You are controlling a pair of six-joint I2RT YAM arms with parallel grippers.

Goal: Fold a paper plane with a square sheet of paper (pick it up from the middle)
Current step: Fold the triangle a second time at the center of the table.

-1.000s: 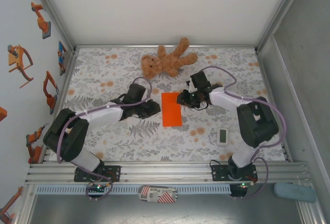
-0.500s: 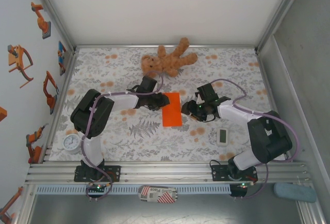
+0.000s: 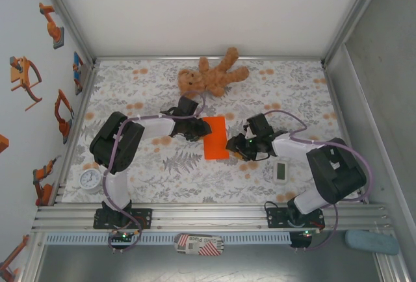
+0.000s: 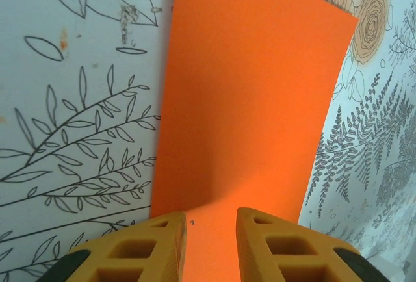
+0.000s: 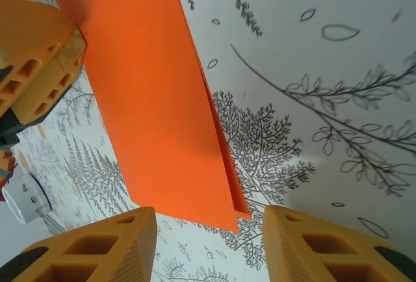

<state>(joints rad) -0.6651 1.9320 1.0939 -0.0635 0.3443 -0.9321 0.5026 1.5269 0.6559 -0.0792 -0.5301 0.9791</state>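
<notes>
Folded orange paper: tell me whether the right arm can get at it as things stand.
Probably yes: the right gripper sits open at the folded orange paper's corner with nothing between them; the left gripper is at the opposite side.

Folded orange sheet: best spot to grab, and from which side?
Take the orange sheet by its right long edge near the near corner, coming in from the right: the two layers sit slightly offset there, likely giving a lip; the rest looks flat.

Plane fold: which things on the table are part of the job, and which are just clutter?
Job:
- orange paper sheet, already folded double

Lying about:
- teddy bear
- white gadget
- round white dial
</notes>
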